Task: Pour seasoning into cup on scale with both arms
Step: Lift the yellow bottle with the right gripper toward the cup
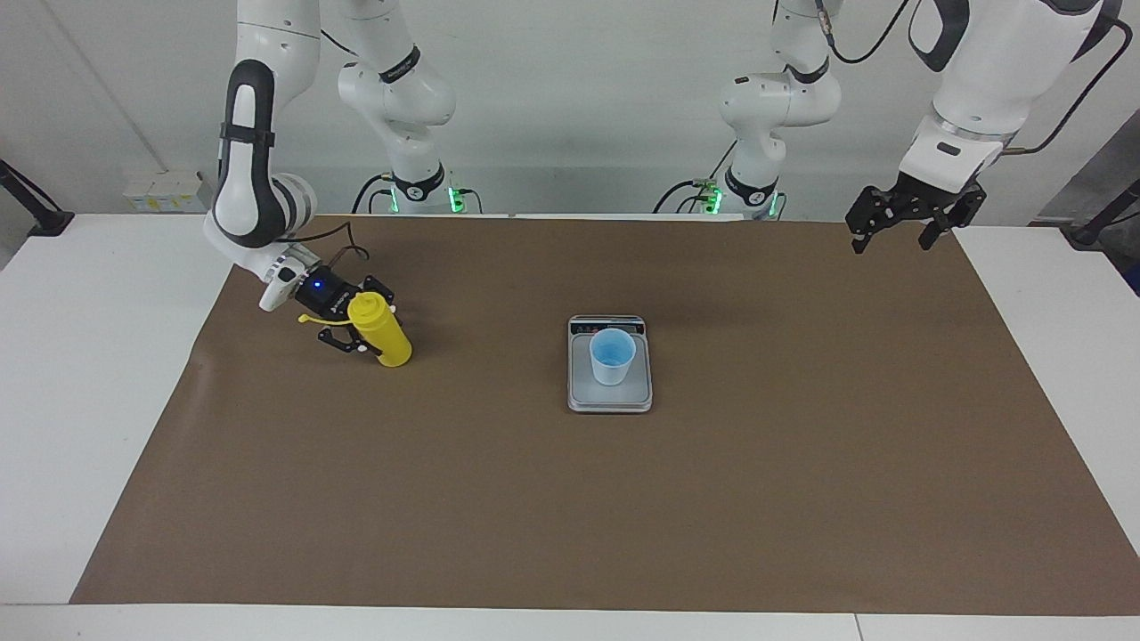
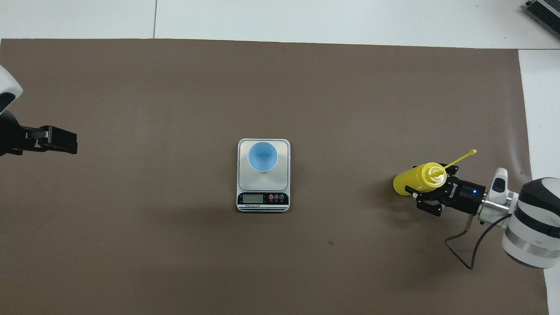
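The yellow seasoning bottle [image 1: 387,338] stands upright on the brown mat toward the right arm's end of the table, its cap strap sticking out sideways; it also shows in the overhead view [image 2: 407,181]. My right gripper [image 1: 363,319] [image 2: 426,192] is low at the bottle, closing, with a finger on either side of its upper part. The light blue cup [image 1: 613,356] [image 2: 262,156] stands on the silver-grey scale [image 1: 588,387] [image 2: 284,148] at the middle of the mat. My left gripper [image 1: 895,233] [image 2: 59,140] waits open and empty, raised over the left arm's end of the mat.
A brown mat [image 1: 570,499] covers most of the white table. The scale's dark display strip [image 2: 262,199] faces the robots. A black cable [image 2: 463,245] trails from the right wrist onto the mat.
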You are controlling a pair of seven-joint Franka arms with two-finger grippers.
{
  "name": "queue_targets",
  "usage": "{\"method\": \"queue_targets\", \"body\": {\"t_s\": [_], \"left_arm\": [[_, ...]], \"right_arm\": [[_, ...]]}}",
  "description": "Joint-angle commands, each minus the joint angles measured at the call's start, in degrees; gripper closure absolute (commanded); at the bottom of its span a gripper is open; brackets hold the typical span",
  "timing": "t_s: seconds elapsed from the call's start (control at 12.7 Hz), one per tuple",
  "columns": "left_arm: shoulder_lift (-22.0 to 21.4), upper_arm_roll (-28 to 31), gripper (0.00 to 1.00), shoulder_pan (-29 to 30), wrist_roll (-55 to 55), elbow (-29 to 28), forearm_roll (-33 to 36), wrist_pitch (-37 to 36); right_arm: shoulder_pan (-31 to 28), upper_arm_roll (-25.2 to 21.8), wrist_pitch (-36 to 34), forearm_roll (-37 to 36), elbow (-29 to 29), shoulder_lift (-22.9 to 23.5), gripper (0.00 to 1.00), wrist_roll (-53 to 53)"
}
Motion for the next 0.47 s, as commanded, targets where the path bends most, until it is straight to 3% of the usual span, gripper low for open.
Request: {"method": "queue_targets", "body": {"t_s": [0.0, 0.39], "left_arm": [[-1.7, -0.1, 0.0, 0.0, 0.0, -1.9, -0.9, 0.1], [-1.7, 0.0, 0.0, 0.8, 0.2, -1.9, -0.9, -0.1]], "right_arm": [[0.2, 0.4, -0.4, 1.8, 0.8, -0.1, 1.0, -0.8], [6.6, 0.5, 4.2, 1.8, 1.8, -2.8, 1.0, 5.2]]}}
